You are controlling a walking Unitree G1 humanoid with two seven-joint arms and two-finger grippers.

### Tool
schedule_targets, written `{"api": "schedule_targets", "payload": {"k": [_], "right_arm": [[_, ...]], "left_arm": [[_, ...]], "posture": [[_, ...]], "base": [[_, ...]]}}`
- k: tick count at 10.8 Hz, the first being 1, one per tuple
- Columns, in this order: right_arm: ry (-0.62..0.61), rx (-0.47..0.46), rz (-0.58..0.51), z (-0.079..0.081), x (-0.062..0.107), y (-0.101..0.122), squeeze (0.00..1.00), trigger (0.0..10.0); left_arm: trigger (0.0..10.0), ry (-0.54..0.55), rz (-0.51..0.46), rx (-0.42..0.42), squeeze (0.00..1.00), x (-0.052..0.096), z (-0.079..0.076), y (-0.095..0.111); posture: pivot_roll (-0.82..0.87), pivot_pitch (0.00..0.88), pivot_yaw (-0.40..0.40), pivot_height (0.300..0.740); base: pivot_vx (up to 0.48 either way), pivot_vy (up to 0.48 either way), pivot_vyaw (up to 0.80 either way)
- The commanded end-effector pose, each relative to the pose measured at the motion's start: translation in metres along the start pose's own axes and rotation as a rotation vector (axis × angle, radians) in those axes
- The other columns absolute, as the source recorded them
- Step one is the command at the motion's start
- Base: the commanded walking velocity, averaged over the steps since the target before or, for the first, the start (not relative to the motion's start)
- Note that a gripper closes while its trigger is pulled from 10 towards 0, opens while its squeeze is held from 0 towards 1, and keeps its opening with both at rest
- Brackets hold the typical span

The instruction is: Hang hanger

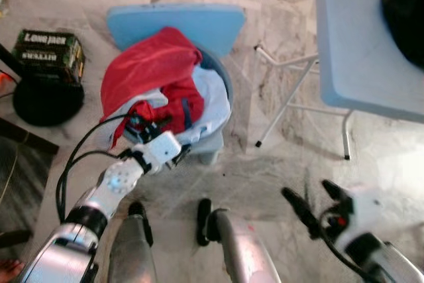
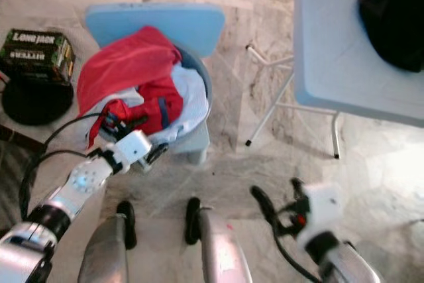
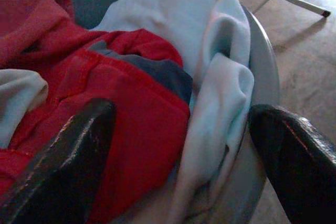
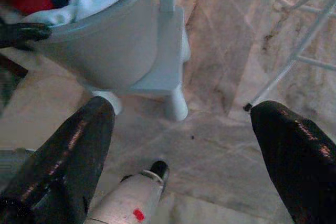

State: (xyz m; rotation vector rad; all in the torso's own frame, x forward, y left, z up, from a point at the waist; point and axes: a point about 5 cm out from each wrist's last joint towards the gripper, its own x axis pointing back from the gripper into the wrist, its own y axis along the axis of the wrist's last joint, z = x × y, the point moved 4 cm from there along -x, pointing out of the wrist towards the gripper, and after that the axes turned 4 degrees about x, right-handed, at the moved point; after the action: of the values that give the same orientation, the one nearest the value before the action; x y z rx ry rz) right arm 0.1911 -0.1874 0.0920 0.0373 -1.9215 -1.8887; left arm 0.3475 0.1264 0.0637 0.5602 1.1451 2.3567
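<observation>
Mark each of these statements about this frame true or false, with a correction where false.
1. The left tool is at the basket of clothes, fingers open. True.
2. The right tool is shut on a hanger. False: it is open and empty, low over the floor.
3. A red garment lies on top of the pile. True.
4. The basket sits on the folding table. False: it sits on a blue chair beside the table.
5. A black item lies on the table. True.
</observation>
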Motion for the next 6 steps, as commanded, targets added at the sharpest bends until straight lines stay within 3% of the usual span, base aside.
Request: {"api": "schedule_targets", "payload": {"k": [1,4,6], "right_arm": [[0.009,0.002,0.026,0.001,0.003,-0.002,0.0,10.0],[0.03,0.019,0.034,0.003,-0.01,-0.003,0.0,10.0],[0.029,0.025,0.026,0.002,-0.021,-0.004,0.0,10.0]], "left_arm": [[10.0,0.058,0.05,0.034,0.0,0.002,0.006,-0.01],[10.0,0.141,0.004,0.061,0.0,0.004,0.012,-0.004],[10.0,0.182,-0.094,0.072,0.0,0.005,0.012,0.018]], "posture": [[-0.26,0.44,-0.198,0.74],[-0.22,0.417,-0.185,0.74],[-0.18,0.393,-0.169,0.74]], "base": [[0.0,0.0,0.0],[0.0,0.0,0.0],[0.0,0.0,0.0]]}}
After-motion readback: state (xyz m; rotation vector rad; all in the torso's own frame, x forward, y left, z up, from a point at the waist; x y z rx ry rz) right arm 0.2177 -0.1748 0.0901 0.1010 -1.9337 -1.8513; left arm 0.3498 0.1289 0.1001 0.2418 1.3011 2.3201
